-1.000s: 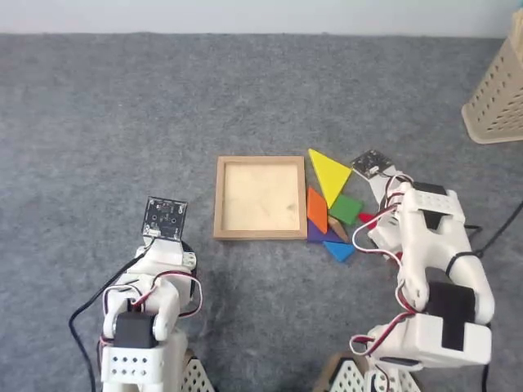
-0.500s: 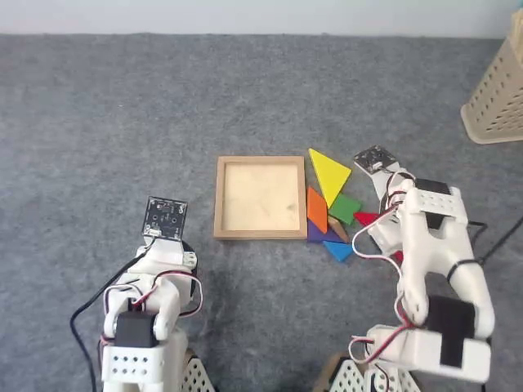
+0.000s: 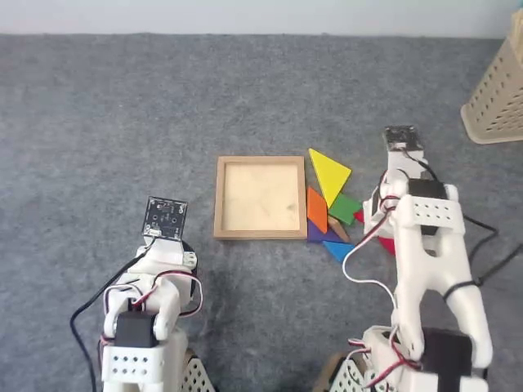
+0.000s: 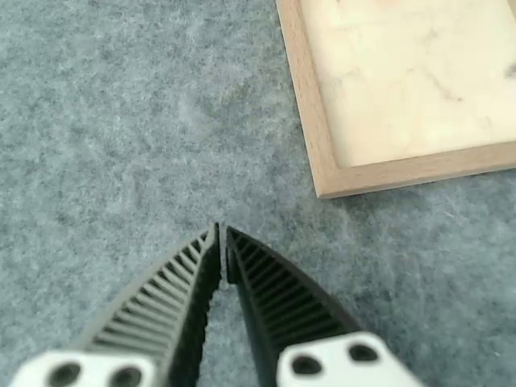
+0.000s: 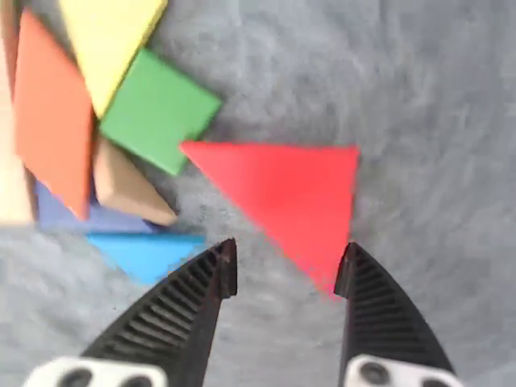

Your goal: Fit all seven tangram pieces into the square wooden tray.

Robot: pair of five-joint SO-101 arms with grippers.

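- The left arm (image 3: 149,306) sits folded at the near left, and the left pincer (image 4: 222,235) points down with its jaws pressed together.
- The right arm (image 3: 425,237) stretches forward on the right, and the right pincer (image 5: 288,254) points down with its jaws spread apart.

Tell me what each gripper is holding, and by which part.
Nothing is held. The left gripper is shut and empty; the right gripper is open over the red triangle's corner.
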